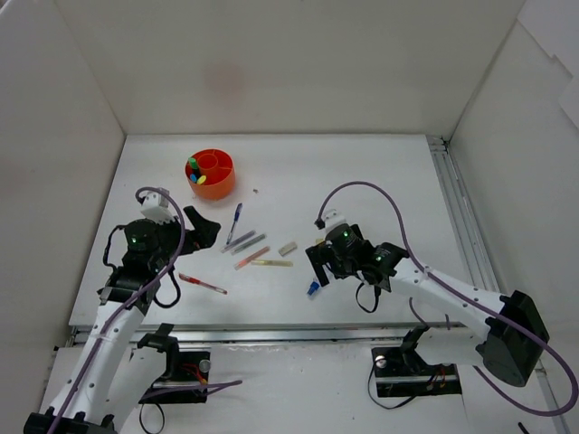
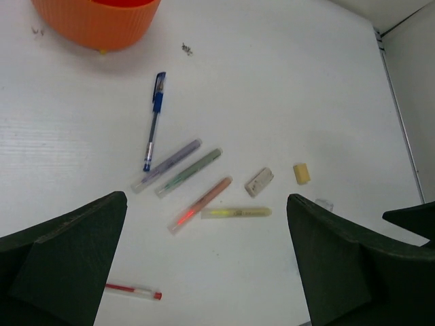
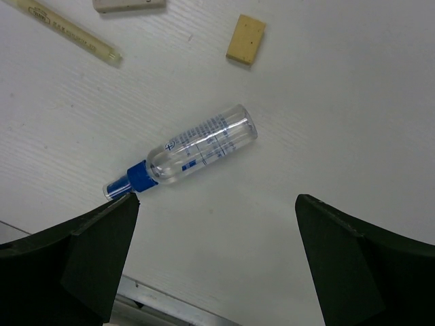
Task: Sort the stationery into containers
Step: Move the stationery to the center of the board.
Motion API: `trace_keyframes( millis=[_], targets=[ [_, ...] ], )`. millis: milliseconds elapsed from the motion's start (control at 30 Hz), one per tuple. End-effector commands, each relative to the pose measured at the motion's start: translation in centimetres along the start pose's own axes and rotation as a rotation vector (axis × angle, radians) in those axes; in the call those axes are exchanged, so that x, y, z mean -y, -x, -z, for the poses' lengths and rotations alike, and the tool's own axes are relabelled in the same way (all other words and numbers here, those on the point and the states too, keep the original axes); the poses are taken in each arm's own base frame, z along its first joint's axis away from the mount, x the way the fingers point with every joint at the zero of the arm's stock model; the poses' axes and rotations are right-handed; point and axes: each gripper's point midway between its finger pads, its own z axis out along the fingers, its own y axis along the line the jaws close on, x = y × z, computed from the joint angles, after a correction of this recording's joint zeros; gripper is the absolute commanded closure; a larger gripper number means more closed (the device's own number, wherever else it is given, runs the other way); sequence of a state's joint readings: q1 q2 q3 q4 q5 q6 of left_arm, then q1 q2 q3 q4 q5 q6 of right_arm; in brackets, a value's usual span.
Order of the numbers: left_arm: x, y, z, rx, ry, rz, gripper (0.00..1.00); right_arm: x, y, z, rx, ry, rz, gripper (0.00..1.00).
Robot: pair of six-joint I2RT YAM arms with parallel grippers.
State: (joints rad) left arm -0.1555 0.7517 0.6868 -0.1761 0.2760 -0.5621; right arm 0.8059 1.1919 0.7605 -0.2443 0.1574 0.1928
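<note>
Fingers of the right gripper [image 3: 216, 204] are spread wide and empty, with the tube [image 3: 197, 153] lying slantwise just beyond them. The wrist should be turned so the barrel is crossed squarely, clear of the eraser [image 3: 246, 39]. The left gripper [image 2: 206, 198], likewise wide and empty, is held near the pens [image 2: 166, 165].

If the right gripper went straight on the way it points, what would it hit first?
Probably the clear bottle lying on the table just ahead of the open right gripper; nothing else seems between, though depth is unclear.
</note>
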Motion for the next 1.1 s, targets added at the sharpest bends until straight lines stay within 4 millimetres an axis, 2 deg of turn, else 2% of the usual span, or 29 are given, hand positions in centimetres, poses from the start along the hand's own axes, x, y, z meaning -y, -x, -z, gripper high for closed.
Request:
trace_keyframes(
  millis=[0, 100, 200, 267, 333, 367, 433, 567, 667, 767, 867, 967, 1000, 1067],
  targets=[
    [0.0, -0.3, 1.3, 0.001, 0.018, 0.015, 0.0, -0.4, 1.3, 1.6, 0.002, 0.018, -0.034, 0.02],
    [-0.1, -0.4, 2.0, 0.03, 0.012, 0.0, 0.0, -0.9, -0.6, 1.2, -0.095, 0.027, -0.044, 0.02],
    [0.0, 0.1, 2.5, 0.055, 0.008, -0.015, 0.0, -2.0, -1.3, 0.2, -0.17, 0.053, -0.026, 0.02],
    [0.1, 0.2, 2.7, 0.056, 0.009, -0.018, 0.0, -1.9, -2.2, -0.9, -0.237, 0.011, -0.01, 0.02],
    [-0.1, 0.3, 2.8, 0.062, 0.02, -0.024, 0.0, -1.2, -2.5, -1.0, -0.294, -0.059, -0.01, 0.02],
    [-0.4, 0.2, 2.8, 0.062, 0.031, -0.026, 0.0, -1.1, -3.4, -1.6, -0.343, -0.079, 0.003, 0.02],
    [-0.7, 0.2, 2.7, 0.066, 0.048, -0.028, 0.0, -1.3, -3.6, -2.1, -0.358, -0.089, 0.021, 0.02],
    [-0.8, 0.3, 2.7, 0.064, 0.058, -0.033, 0.0, -1.3, -3.0, -2.9, -0.324, -0.144, 0.001, 0.02],
    [-1.0, 0.2, 2.6, 0.06, 0.06, -0.034, 0.0, -0.9, -2.8, -3.7, -0.29, -0.239, -0.144, 0.02],
    [-0.9, 0.1, 2.6, 0.06, 0.054, -0.035, 0.0, -1.2, -2.6, -4.5, -0.268, -0.252, -0.209, 0.02],
    [-0.7, 0.2, 2.8, 0.063, 0.044, -0.039, 0.0, -1.3, -2.3, -5.2, -0.256, -0.234, -0.152, 0.02],
    [-0.6, 0.2, 2.9, 0.065, 0.043, -0.041, 0.0, -0.5, -1.9, -6.0, -0.241, -0.257, -0.051, 0.02],
    [-0.7, 0.2, 2.9, 0.065, 0.044, -0.044, 0.0, 0.3, -1.3, -6.1, -0.221, -0.303, -0.028, 0.02],
    [-0.7, 0.2, 3.0, 0.065, 0.048, -0.044, 0.0, 0.3, -0.6, -6.4, -0.216, -0.306, 0.004, 0.02]
  ],
)
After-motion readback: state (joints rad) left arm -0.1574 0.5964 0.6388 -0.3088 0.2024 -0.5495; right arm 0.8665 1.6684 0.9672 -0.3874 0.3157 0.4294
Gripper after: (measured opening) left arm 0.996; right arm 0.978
